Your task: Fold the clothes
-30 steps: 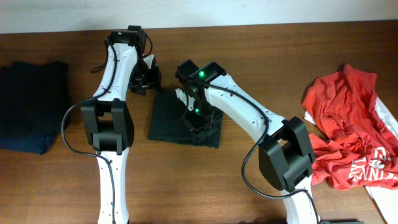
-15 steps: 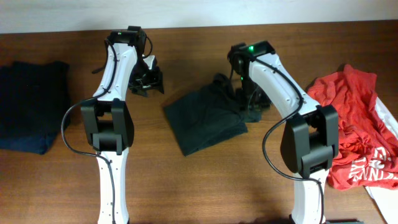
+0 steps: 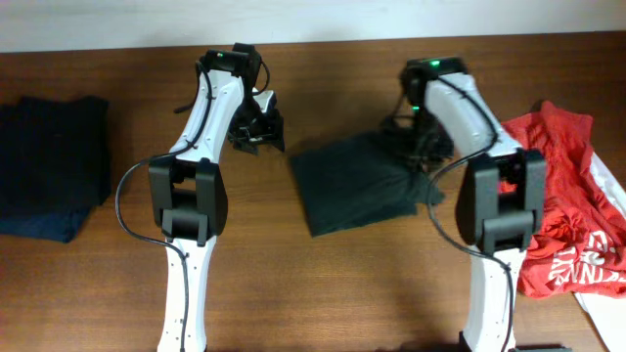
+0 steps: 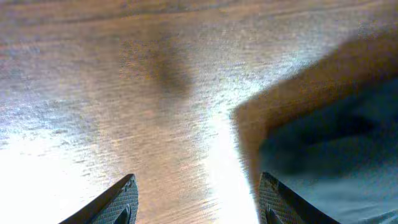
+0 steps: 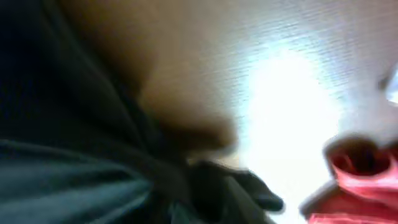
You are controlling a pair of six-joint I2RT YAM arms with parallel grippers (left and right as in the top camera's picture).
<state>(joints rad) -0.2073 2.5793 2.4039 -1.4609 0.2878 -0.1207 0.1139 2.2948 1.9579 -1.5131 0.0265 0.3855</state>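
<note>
Two arms have both slid rightward since half a second ago. At far left a navy pile (image 3: 44,166) lies where it was on the table (image 3: 293,293). The left gripper (image 3: 256,132) now hangs over bare wood just left of the dark garment (image 3: 357,181), apart from it. That garment, a folded slab lying askew, has shifted right along with the right gripper (image 3: 423,147), which sits at its bunched right edge, near the red heap (image 3: 553,196). From overhead neither gripper's spread can be read. The left wrist view settles one: the fingers (image 4: 124,199) stand wide apart with only wood between them, the garment (image 4: 336,155) off to their right. The right wrist view is blurred: the garment (image 5: 74,162) bunches close to the lens and the red heap (image 5: 360,168) shows at lower right, but no fingers appear, so whether that gripper grips anything I cannot tell
</note>
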